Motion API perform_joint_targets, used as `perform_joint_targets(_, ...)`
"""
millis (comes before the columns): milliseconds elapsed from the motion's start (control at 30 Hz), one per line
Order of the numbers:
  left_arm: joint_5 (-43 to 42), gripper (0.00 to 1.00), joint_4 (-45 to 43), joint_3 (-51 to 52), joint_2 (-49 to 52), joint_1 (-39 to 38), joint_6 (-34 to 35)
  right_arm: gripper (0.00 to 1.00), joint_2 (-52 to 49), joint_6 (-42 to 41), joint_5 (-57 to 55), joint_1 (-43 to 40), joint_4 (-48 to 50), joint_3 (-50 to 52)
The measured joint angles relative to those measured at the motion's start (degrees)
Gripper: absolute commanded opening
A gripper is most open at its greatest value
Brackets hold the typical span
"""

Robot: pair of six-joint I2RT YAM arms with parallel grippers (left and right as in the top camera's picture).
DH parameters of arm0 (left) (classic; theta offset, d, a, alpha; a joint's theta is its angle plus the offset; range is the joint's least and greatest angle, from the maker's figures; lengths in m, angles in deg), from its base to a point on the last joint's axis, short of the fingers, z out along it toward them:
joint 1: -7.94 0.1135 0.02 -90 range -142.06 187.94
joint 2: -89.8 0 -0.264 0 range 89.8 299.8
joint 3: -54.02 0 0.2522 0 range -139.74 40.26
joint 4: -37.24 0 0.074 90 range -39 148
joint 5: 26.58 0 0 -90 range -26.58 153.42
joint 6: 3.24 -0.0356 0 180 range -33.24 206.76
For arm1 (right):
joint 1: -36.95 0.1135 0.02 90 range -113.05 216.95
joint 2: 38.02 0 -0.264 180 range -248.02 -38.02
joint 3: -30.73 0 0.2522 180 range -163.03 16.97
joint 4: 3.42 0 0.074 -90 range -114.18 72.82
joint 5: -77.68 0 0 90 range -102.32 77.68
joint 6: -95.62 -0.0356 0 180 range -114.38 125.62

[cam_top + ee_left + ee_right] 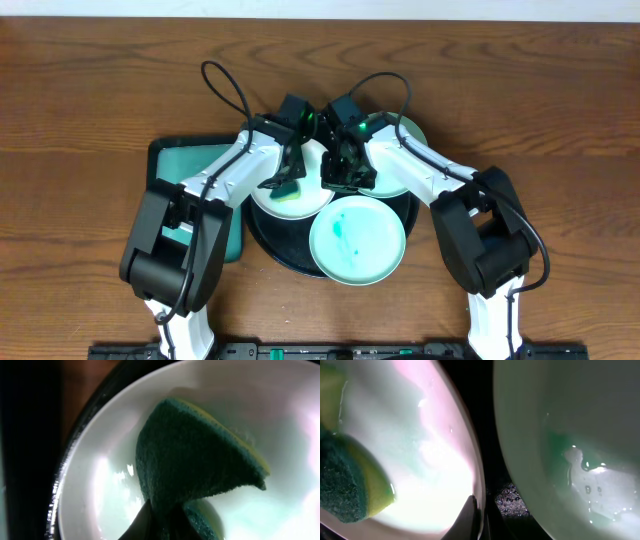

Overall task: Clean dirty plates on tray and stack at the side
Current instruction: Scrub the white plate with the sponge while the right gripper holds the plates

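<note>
Sponge [195, 455] on white plate [100, 490], rim held.
The left gripper [162, 522] pinches the sponge; the right gripper [481, 520] clamps the rim at 3 o'clock, a narrow tray [507, 500] gap from a mint plate [560, 435].

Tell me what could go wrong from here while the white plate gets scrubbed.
1. The left pincer pinches the sponge by one end only; pressing down may fold it or pull it loose.
2. The right pincer grips only the white plate's thin rim; scrubbing could slide that plate into the rear mint plate beside it.
3. The front mint plate seems to overhang the tray's rim; a jolt might tip it off.
</note>
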Motion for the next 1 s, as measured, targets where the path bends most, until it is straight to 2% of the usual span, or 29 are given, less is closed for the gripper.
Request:
perform_joint_targets(233,1.2,0.07,5.3,-0.3,0.0,0.1,3.3,0.01,-0.2,0.0,1.8,-0.4,-0.1,0.0)
perform_joint_targets(333,-1.9,0.07,6.8,-0.4,0.0,0.8,3.0,0.01,-0.2,0.3,2.1,-0.6,-0.1,0.0)
perform_joint_targets(600,-19.8,0.07,2.7,0.5,0.0,5.6,-4.7,0.01,-0.1,0.2,3.2,-0.9,3.4,2.0)
perform_joint_targets(800,-40.9,0.07,-8.9,1.9,2.3,4.7,-7.4,0.01,1.2,-0.8,6.9,-2.1,8.5,6.0)
perform_joint_targets(1000,-45.9,0.07,-12.4,2.9,2.6,5.4,-6.8,0.01,1.4,-1.2,8.3,-2.8,9.1,6.7)
